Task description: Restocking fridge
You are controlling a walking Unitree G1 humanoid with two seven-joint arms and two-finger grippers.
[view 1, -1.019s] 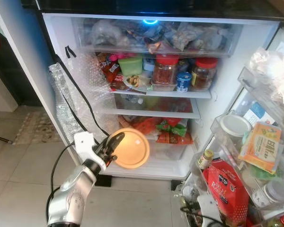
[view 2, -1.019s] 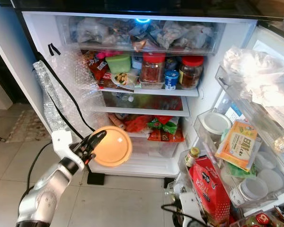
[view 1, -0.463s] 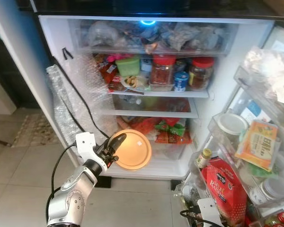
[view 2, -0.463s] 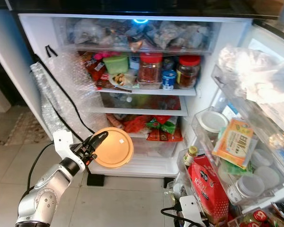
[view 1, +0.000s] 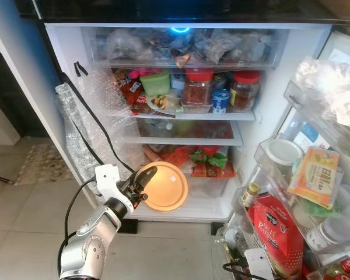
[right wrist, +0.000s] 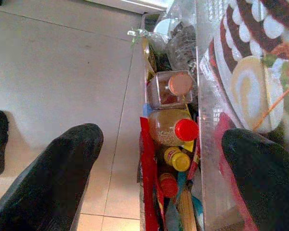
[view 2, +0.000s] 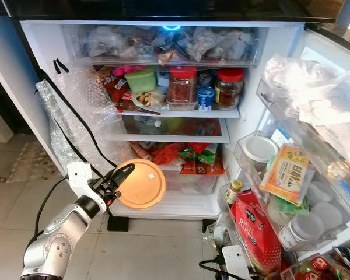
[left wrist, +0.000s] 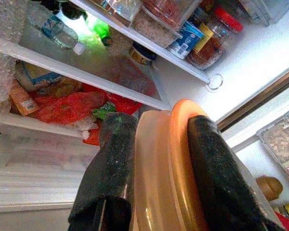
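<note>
Head view: my left end effector (view 1: 141, 185) is pinching the orange lid (view 1: 164, 186) at about 9 o'clock, in front of the fridge's (view 1: 254, 146) bottom shelf. Left wrist: fingers (left wrist: 108, 168) clamp its rim. Right wrist: right end effector (right wrist: 159, 178) spread wide over door bottles (right wrist: 172, 130).

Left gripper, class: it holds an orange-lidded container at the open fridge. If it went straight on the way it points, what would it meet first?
Probably the red and green packets in the fridge's lower compartment; the left gripper, shut on the orange-lidded container, points there. Depth is unclear.
</note>
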